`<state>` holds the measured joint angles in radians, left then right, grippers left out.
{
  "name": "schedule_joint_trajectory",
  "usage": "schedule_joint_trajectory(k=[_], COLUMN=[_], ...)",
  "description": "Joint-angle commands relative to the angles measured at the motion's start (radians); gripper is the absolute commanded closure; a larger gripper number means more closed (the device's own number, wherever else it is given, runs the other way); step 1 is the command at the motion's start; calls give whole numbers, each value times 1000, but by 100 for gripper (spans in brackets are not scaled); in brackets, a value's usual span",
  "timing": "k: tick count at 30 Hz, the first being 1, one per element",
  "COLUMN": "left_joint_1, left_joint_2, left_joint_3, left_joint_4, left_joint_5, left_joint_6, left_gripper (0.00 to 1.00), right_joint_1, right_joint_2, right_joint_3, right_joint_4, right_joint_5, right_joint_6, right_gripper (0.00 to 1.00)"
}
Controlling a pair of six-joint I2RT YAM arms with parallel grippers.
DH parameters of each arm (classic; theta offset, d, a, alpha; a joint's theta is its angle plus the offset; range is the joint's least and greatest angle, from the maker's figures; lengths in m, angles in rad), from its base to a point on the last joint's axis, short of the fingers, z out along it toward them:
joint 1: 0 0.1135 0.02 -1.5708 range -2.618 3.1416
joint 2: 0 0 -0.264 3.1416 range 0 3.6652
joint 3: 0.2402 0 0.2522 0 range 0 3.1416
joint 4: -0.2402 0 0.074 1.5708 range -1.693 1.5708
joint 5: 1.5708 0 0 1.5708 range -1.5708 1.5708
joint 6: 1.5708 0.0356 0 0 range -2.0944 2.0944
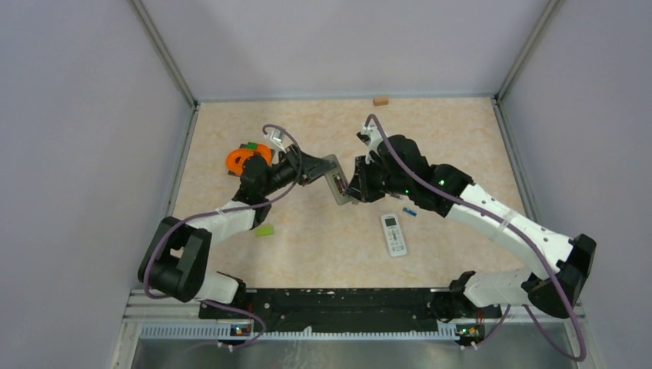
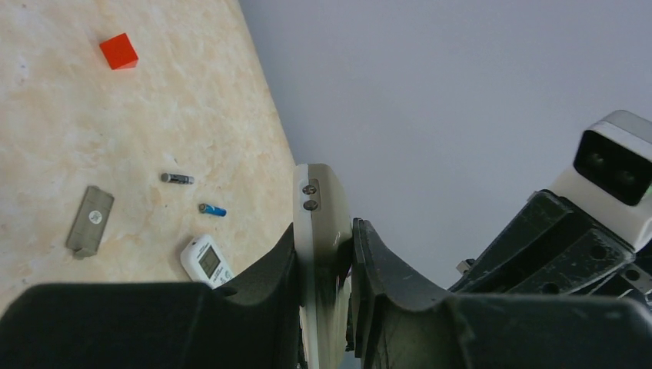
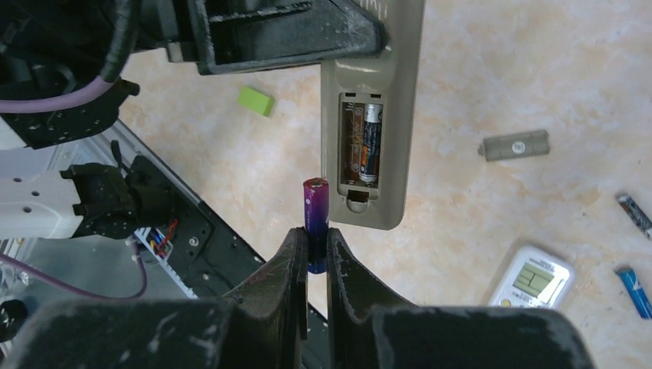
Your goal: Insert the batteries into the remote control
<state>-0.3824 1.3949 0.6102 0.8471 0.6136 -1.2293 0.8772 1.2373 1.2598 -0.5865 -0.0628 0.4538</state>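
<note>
Left pincer clamps remote control, centre frame. Right pincer grips purple battery, lower centre, just beside open compartment holding one seated battery.

Red cube, green block, orange piece, tan block on beige table.

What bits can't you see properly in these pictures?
Top view: the held remote is too small to show its slots.
Left wrist view: only its edge shows; the slots face away.
Right wrist view: the right gripper hides half the purple battery; the picture's edge cuts off the blue battery.
</note>
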Motion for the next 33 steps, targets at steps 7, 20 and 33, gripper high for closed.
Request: schedule_joint_trajectory(k=[7, 20, 33], left_joint_1=[-22, -22, -23], left_joint_2=[64, 91, 104], left_joint_3=[-21, -31, -42], left_joint_4=[234, 256, 282], left_joint_5=[68, 81, 68], left_joint_6=[-67, -76, -95], left_gripper=[100, 100, 100], right_joint_1=[10, 11, 12], right_joint_2=[102, 168, 191], right_joint_3=[113, 141, 134], right_joint_4=[-127, -115, -90], right_joint_5=[88, 66, 27], right_joint_6=[32, 22, 28], right_gripper=[91, 87, 80])
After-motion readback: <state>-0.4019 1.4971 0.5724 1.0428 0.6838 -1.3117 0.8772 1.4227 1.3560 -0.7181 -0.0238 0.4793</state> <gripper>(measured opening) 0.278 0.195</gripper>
